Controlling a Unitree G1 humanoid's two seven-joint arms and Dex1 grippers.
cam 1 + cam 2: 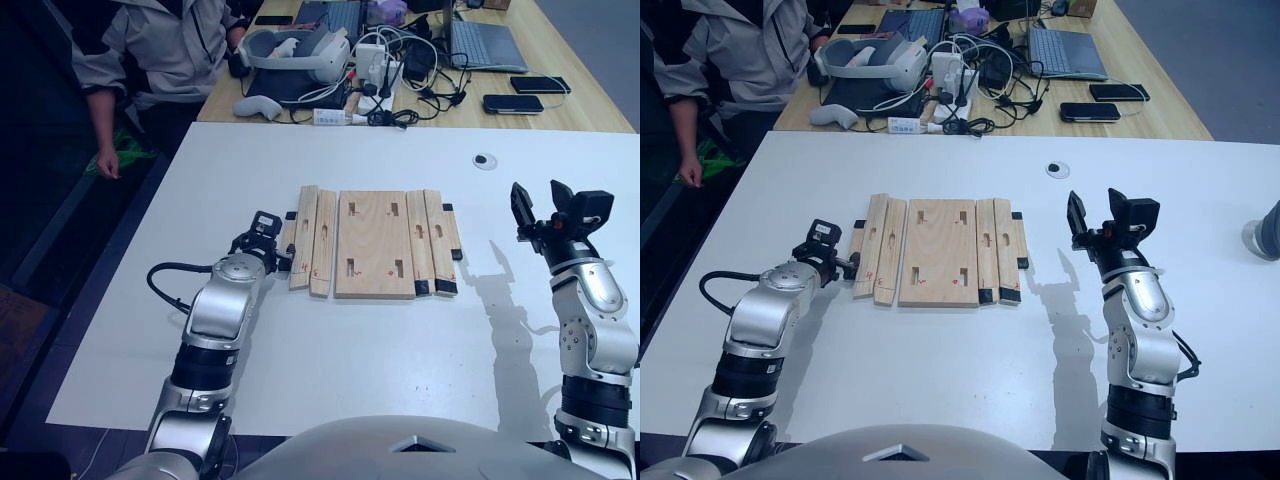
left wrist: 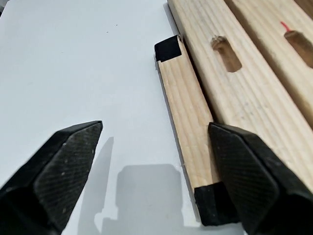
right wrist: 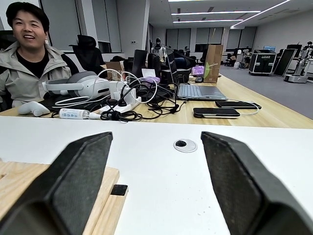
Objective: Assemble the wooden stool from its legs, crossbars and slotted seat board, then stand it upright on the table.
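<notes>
First pick-up, nothing joined yet: left gripper (image 2: 154, 169), fingers spread either side of a crossbar (image 2: 183, 98) lying left of the seat board (image 1: 375, 245); right gripper (image 1: 548, 208), fingers spread and empty, raised right of the seat board; next, probably pinch the crossbar

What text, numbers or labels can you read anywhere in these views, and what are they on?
No text can be read outright.
Red marks beside the slots on the seat board: too small to read.
Red marks on the slotted planks: too small to read.
Print on the white packet on the far desk: blurred.
</notes>
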